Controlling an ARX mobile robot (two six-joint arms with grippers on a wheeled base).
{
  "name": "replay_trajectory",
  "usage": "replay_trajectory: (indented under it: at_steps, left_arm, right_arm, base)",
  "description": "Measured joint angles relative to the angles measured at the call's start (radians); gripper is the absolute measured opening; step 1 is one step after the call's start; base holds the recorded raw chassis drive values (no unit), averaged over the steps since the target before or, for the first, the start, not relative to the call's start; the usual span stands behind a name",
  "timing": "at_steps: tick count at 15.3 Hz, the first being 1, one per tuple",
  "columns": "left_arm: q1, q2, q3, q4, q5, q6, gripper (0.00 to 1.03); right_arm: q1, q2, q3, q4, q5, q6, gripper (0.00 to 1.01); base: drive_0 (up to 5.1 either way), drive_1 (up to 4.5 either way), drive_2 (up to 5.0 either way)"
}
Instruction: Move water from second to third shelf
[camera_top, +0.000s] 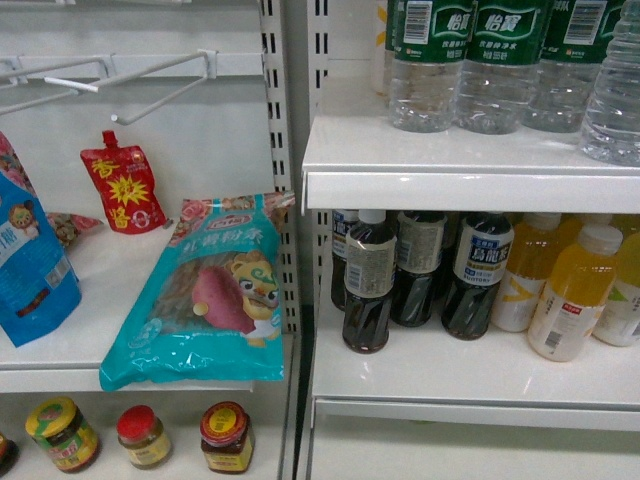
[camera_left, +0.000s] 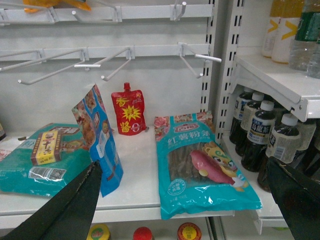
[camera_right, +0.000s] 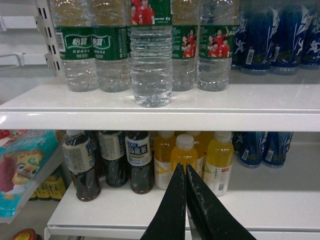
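Several water bottles (camera_right: 150, 65) with green labels stand on the upper white shelf (camera_right: 200, 107); one stands forward of the others, near the shelf's front edge. The head view shows them (camera_top: 500, 70) at the top right. My right gripper (camera_right: 183, 167) is shut with nothing in it, below that shelf and in front of the yellow drink bottles (camera_right: 184, 152). My left gripper (camera_left: 182, 162) is open and empty, facing the snack shelf to the left, with one dark finger (camera_left: 75, 200) low on each side. Neither gripper appears in the head view.
Dark tea bottles (camera_top: 370, 290) and yellow drinks (camera_top: 575, 295) fill the lower shelf (camera_top: 450, 375). Blue bottles (camera_right: 270, 35) stand right of the water. Left bay: a teal noodle bag (camera_top: 205, 300) overhanging its shelf, a blue pouch (camera_top: 30, 270), a red pouch (camera_top: 125, 190), wire hooks (camera_top: 150, 85), jars (camera_top: 225, 435) below.
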Motion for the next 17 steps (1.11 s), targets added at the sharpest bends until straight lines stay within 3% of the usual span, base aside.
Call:
replay_trajectory:
  at_steps: [5, 9, 12, 17]
  left_arm:
    - [0.000, 0.000, 0.000, -0.002, -0.001, 0.000, 0.98]
    - [0.000, 0.000, 0.000, -0.002, -0.001, 0.000, 0.98]
    - [0.000, 0.000, 0.000, -0.002, -0.001, 0.000, 0.98]
    - [0.000, 0.000, 0.000, -0.002, -0.001, 0.000, 0.98]
  right_arm:
    - [0.000, -0.001, -0.001, -0.014, -0.002, -0.001, 0.03]
    - [0.000, -0.001, -0.001, -0.014, -0.002, 0.000, 0.63]
    - [0.000, -0.001, -0.001, -0.014, -0.002, 0.000, 0.99]
    - [0.000, -0.001, -0.001, -0.014, -0.002, 0.000, 0.98]
  base:
    - [0.0, 0.00, 0.0]
    - [0.0, 0.00, 0.0]
    - [0.0, 0.00, 0.0]
    - [0.0, 0.00, 0.0]
